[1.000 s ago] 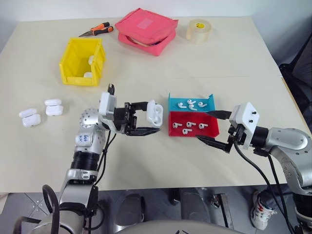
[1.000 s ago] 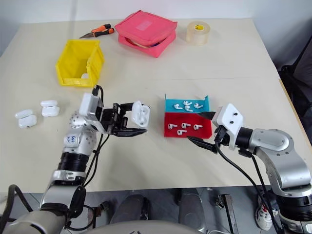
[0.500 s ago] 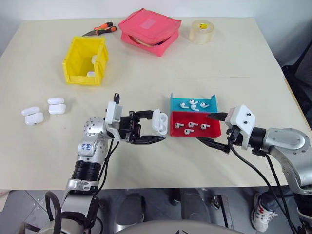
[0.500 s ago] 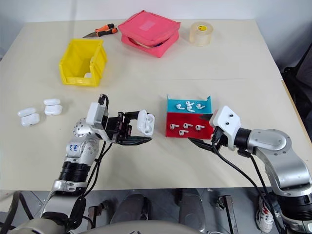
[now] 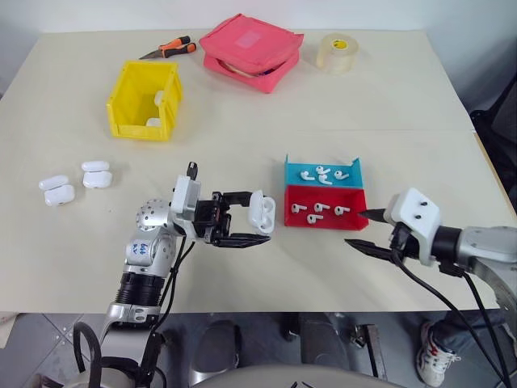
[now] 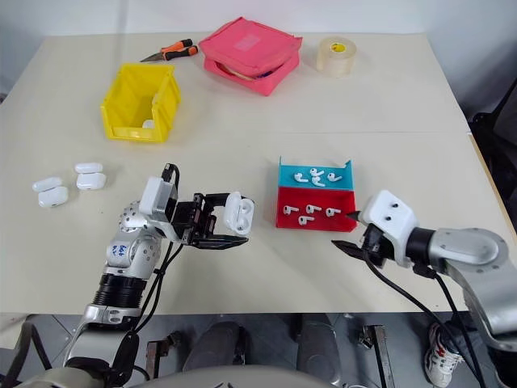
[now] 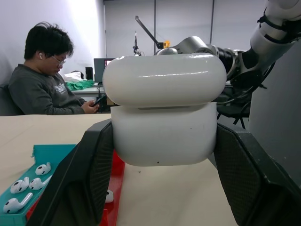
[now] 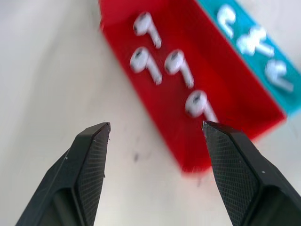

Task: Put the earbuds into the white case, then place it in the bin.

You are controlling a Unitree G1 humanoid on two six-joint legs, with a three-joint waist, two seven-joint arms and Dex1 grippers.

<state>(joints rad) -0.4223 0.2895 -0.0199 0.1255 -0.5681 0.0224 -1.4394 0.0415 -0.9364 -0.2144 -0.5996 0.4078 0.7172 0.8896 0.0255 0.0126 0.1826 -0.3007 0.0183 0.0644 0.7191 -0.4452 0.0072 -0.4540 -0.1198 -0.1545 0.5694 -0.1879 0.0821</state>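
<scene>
My left gripper (image 5: 257,217) is shut on the white case (image 5: 260,212), holding it above the table just left of the trays. In the left wrist view the white case (image 7: 164,113) sits gripped between both black fingers (image 7: 89,174). Several earbuds (image 5: 319,208) lie in the red tray (image 5: 323,221), and four more earbuds (image 5: 323,172) lie in the blue tray (image 5: 353,170) behind it. My right gripper (image 5: 355,228) is open and empty, just right of the red tray's near corner. In the right wrist view its fingertips (image 8: 96,136) frame the red tray (image 8: 216,70). The yellow bin (image 5: 121,101) stands at the far left with white cases inside.
Two spare white cases (image 5: 56,188) lie near the table's left edge. A pink pouch (image 5: 252,40), a tape roll (image 5: 337,50) and orange-handled pliers (image 5: 166,48) lie along the far edge. A seated person (image 7: 42,80) shows beyond the table.
My right gripper has drawn back from the red tray toward the near right, and its jaws have narrowed somewhat. The left gripper still holds the case in about the same place.
</scene>
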